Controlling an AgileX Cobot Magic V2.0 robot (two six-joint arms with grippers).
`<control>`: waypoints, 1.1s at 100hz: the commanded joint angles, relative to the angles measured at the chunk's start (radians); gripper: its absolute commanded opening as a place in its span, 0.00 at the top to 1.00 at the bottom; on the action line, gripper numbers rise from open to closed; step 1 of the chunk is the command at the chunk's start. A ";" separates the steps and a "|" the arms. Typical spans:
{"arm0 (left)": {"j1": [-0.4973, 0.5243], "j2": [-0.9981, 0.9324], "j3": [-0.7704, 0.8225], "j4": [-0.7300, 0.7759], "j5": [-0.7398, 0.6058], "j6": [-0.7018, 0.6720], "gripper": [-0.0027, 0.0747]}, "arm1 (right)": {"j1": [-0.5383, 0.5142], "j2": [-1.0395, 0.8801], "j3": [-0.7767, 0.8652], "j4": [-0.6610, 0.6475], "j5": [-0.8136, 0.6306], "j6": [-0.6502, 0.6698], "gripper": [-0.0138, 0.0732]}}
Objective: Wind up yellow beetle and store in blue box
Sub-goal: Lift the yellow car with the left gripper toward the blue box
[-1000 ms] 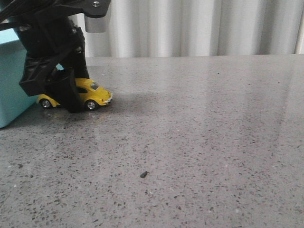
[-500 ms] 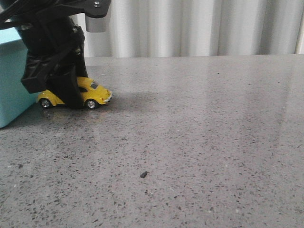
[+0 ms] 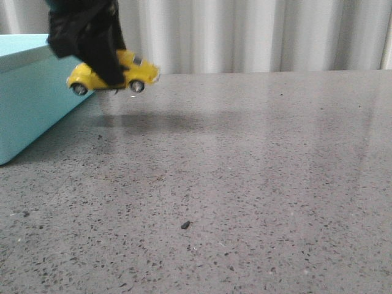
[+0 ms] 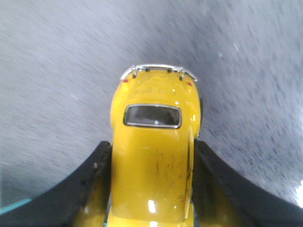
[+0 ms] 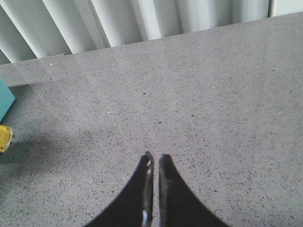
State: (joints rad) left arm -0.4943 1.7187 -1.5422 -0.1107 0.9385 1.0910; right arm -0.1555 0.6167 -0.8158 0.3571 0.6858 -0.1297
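Note:
My left gripper [image 3: 104, 64] is shut on the yellow beetle [image 3: 139, 71] and holds it in the air, level, next to the upper right edge of the blue box [image 3: 30, 98] at the far left. In the left wrist view the beetle [image 4: 151, 142] sits between both black fingers [image 4: 90, 184], rear bumper pointing away, above the blurred table. My right gripper [image 5: 155, 161] is shut and empty, high over the table; it does not show in the front view. A sliver of the beetle [image 5: 4, 138] and a corner of the box [image 5: 4, 97] show in the right wrist view.
The grey speckled table [image 3: 245, 171] stretches to the right and front. A small dark speck [image 3: 185, 225] lies on it near the front. White pleated curtains [image 3: 257, 33] hang behind the table's far edge.
My left gripper closed on the beetle on the table beside the box, then lifted it up to about the height of the box's top edge.

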 commanded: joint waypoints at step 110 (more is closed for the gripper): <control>0.383 -0.159 -0.358 0.125 0.328 -0.611 0.98 | 0.003 0.002 -0.024 0.015 -0.084 -0.007 0.91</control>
State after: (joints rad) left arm -0.1746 1.6017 -1.8919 0.1072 1.2666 0.5000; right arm -0.1555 0.6167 -0.8158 0.3571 0.6787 -0.1297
